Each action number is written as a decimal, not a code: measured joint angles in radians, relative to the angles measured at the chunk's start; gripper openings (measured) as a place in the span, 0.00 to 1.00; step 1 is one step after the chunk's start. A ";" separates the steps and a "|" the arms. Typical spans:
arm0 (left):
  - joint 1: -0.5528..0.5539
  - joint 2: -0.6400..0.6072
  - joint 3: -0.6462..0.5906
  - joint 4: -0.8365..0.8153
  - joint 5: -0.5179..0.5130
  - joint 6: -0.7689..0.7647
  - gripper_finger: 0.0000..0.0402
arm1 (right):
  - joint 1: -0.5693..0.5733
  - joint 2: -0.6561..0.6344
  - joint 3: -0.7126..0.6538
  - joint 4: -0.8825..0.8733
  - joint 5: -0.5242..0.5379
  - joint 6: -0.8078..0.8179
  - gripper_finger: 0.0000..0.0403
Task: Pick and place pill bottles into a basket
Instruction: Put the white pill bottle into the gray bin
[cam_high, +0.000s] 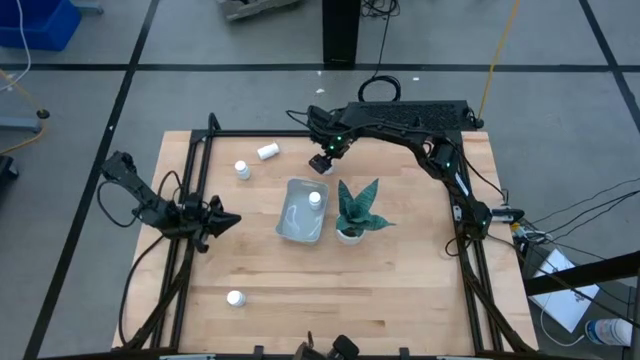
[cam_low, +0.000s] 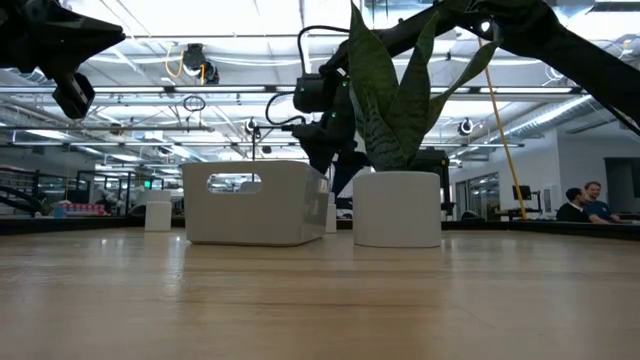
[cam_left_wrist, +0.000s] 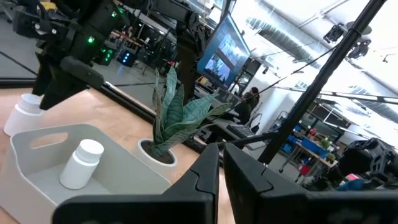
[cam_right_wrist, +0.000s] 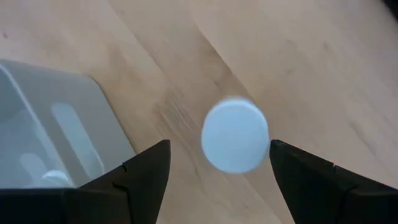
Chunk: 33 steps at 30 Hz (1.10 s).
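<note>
Above the table's far side, the right gripper (cam_right_wrist: 214, 165) hovers with jaws spread around a small white round-capped pill bottle (cam_right_wrist: 235, 134) standing just beside the pale grey-blue shallow-walled basket (cam_high: 290, 222). Next, likely: descend, clench. Left gripper (cam_high: 222, 220) waits, jaws nearly together.

a grey concrete floor (cam_high: 90, 100) marked with dark tape lines (cam_high: 130, 88) is seen around the wooden table (cam_high: 330, 275), and a blue bin (cam_high: 38, 22) is placed at the far left corner. rows of ceiling lights (cam_low: 240, 20), exposed beams and ducting (cam_left_wrist: 273, 28) are seen overhead. monitors (cam_left_wrist: 221, 53) and two seated people (cam_low: 583, 203) are visible in the room behind.
</note>
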<state>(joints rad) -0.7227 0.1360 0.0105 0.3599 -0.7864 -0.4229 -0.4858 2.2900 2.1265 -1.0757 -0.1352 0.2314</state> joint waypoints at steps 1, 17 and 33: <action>0.000 0.000 0.000 0.000 0.000 0.000 0.06 | 0.000 0.002 -0.001 -0.004 0.000 0.006 0.65; 0.000 0.000 0.000 0.000 -0.001 -0.005 0.10 | 0.002 0.016 -0.005 0.013 -0.020 -0.010 0.42; 0.000 0.000 0.000 0.000 0.008 -0.026 0.09 | 0.019 0.011 -0.005 0.049 -0.020 -0.048 0.14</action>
<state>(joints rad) -0.7227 0.1360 0.0105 0.3599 -0.7784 -0.4490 -0.4671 2.3013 2.1220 -1.0272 -0.1557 0.1837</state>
